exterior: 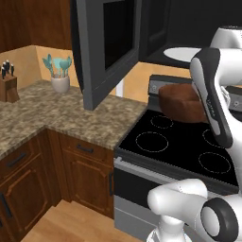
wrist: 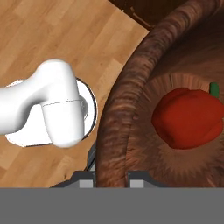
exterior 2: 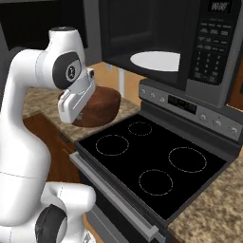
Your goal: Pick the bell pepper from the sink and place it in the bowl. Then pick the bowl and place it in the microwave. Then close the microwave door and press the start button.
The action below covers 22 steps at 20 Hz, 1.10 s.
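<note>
1. Gripper fingers straddle the rim of the brown bowl, one tip inside the wall and one outside, clamped narrowly on it.
2. A red bell pepper with a green stem lies on the bowl's floor.
3. In the base views the bowl hangs in the air near the black stove.
4. Speckled granite counter runs left of the stove, above brown cabinet doors and a pale wood floor.
5. Higher and farther back, the microwave stands open, its white turntable plate bare, the microwave door swung out to the left.
6. At the counter's far corner stand a knife block and a utensil holder.
</note>
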### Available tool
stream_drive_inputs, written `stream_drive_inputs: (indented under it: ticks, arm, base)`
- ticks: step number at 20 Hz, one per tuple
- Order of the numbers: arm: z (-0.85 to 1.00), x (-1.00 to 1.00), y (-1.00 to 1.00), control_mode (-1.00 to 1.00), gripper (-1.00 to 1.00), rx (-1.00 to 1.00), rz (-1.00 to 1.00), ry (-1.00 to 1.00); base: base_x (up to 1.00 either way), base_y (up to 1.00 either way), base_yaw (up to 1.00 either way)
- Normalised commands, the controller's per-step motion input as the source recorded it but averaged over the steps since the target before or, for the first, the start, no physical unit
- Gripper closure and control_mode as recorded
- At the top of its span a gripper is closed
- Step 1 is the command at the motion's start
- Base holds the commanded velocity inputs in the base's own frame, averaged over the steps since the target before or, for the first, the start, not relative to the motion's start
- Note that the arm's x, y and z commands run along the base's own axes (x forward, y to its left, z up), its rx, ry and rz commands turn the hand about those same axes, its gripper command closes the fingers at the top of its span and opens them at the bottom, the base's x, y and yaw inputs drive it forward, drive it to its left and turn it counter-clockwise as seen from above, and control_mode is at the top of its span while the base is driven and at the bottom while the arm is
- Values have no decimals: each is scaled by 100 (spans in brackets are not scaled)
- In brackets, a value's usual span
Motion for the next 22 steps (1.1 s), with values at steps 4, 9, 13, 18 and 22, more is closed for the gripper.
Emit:
stream_drive_inputs:
  ticks: [4, 9, 13, 18, 22]
  arm:
    - [0, 0, 0, 100, 100, 0, 0, 0]
    - [25, -2, 0, -100, 100, 0, -2, -8]
    - [59, -1, 0, -100, 100, 0, -2, -23]
    - [47, 3, -18, -100, 100, 0, -5, -27]
    - [43, 13, -21, -100, 100, -2, -13, -30]
  base:
    - [19, 0, -12]
    - [0, 0, 0]
    - [0, 0, 0]
    - [0, 0, 0]
    - [0, 0, 0]
